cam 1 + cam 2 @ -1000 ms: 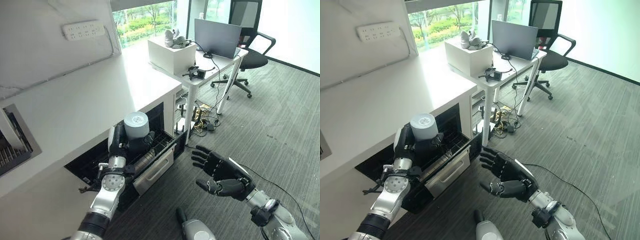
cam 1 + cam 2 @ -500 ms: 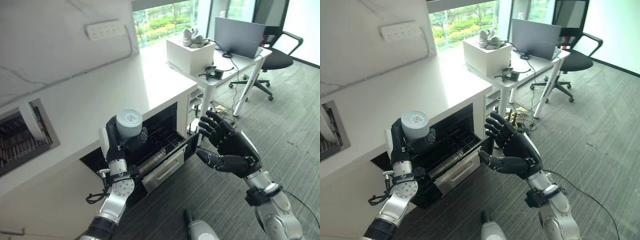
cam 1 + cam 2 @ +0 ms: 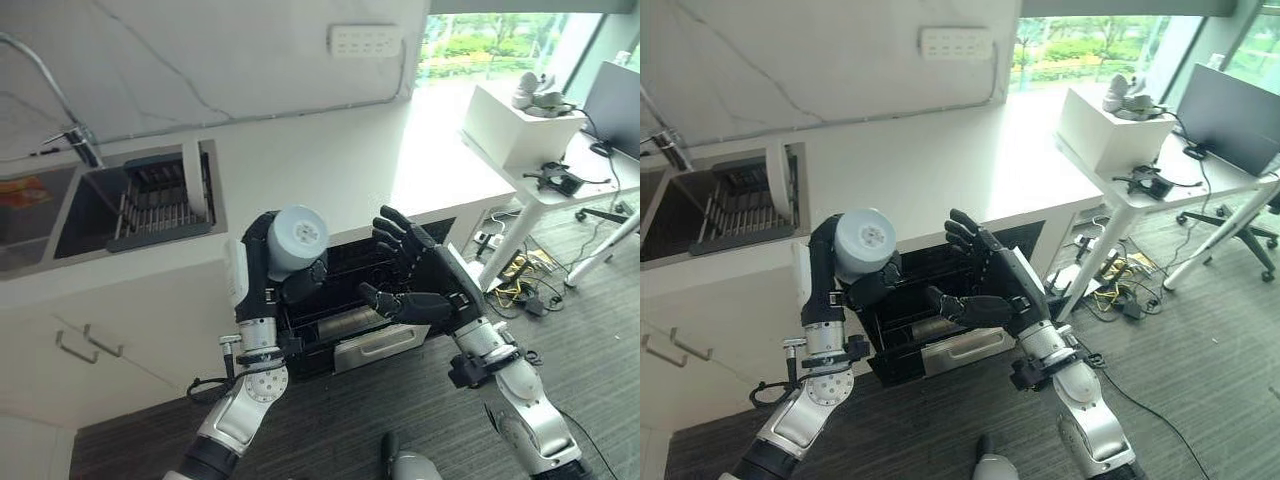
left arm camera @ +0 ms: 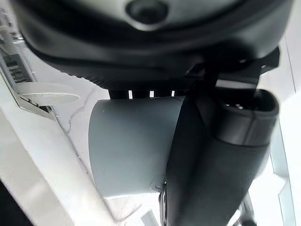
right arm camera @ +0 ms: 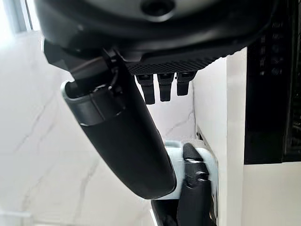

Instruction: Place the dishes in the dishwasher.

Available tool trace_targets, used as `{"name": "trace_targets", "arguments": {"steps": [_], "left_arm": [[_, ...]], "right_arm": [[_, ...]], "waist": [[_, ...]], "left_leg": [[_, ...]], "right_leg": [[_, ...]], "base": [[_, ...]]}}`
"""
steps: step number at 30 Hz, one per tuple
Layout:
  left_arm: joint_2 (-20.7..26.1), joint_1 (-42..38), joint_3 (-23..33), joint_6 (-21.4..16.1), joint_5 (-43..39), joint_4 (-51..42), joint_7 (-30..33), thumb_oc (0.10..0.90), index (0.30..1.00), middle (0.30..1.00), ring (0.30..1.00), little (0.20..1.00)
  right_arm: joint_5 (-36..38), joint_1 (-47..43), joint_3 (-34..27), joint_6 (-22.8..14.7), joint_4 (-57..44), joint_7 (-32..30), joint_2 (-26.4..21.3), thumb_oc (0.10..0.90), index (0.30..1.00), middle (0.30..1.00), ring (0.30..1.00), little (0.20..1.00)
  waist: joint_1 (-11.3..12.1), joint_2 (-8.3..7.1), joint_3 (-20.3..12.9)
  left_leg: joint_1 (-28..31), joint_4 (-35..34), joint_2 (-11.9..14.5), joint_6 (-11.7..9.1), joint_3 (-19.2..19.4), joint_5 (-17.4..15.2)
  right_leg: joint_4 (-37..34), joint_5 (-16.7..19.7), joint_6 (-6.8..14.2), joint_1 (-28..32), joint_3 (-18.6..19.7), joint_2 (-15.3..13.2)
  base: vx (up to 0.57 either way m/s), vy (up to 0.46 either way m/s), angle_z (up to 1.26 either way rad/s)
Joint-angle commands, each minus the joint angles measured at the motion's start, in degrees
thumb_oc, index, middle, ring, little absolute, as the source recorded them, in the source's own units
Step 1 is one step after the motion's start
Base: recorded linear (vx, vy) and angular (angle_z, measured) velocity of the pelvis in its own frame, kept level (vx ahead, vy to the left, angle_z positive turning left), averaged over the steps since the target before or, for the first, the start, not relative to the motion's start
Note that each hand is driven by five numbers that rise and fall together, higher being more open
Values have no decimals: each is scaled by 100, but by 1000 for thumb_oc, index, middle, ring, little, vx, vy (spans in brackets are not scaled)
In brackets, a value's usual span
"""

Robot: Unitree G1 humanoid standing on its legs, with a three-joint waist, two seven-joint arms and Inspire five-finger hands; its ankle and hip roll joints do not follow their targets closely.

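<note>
My left hand [image 3: 262, 272] is curled round a pale blue-grey cup [image 3: 296, 240], held up in front of the open dishwasher [image 3: 330, 290], its base facing the camera. In the left wrist view the cup [image 4: 131, 146] sits between the thumb and the fingers. My right hand [image 3: 425, 285] is open, fingers spread, just right of the cup and before the dishwasher's dark rack [image 3: 930, 320]. A white plate [image 3: 194, 180] stands upright in the dish rack [image 3: 150, 200] inside the sink.
The white counter [image 3: 330, 160] runs above the dishwasher, with the sink [image 3: 60, 215] and a tap [image 3: 80, 150] at left. A white desk [image 3: 570, 170] with a box [image 3: 520, 125] stands at right. Grey carpet lies in front.
The camera has swung left, bringing the sink and dish rack into view. My right hand has risen closer to the cup. My left hand keeps its hold on the cup.
</note>
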Motion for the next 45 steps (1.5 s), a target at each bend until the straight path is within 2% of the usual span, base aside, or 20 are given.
{"name": "trace_targets", "arguments": {"steps": [1,10,30,34,37,45], "left_arm": [[298,-463,-55,-696,212,-830,-95,400,300,300,300,300],[376,-357,-445,-909,298,-937,-459,400,300,300,300,300],[538,-319,-463,-568,-198,-1169,-727,400,300,300,300,300],[522,-257,-496,-533,-207,-1118,-753,400,300,300,300,300],[514,-223,-536,-572,-165,-1054,-689,400,300,300,300,300],[473,-184,-690,-741,-66,-723,-412,400,300,300,300,300]], "right_arm": [[-199,-673,-129,-649,-664,-178,-24,800,900,900,900,900],[-51,-1042,144,-429,-602,-276,-138,800,900,900,900,900],[253,-1103,560,26,-623,174,-43,800,900,900,900,900],[494,-1029,687,168,-619,364,-3,800,900,900,900,900],[1111,-958,769,399,-587,581,62,800,900,900,900,900],[1475,-837,1065,441,-504,1036,194,800,900,900,900,900]], "waist": [[-77,-67,-175],[150,-76,-196],[235,-36,-168],[218,-35,-153],[212,-39,-144],[202,-48,-160]], "left_leg": [[85,183,202,-170,-255,-591],[-27,183,194,-191,-499,-548],[-22,183,180,-195,-609,-515],[-9,183,192,-191,-578,-503],[-3,183,197,-190,-559,-501],[-1,183,207,-178,-531,-500]], "right_leg": [[521,-1139,617,347,360,-173],[521,-1248,547,461,240,-140],[521,-1286,535,534,248,-127],[521,-1276,541,534,267,-129],[521,-1271,547,535,266,-132],[521,-1268,555,522,282,-130]], "base": [[69,-10,44],[45,-6,22],[5,1,2],[0,0,0],[0,0,0],[0,0,0]]}}
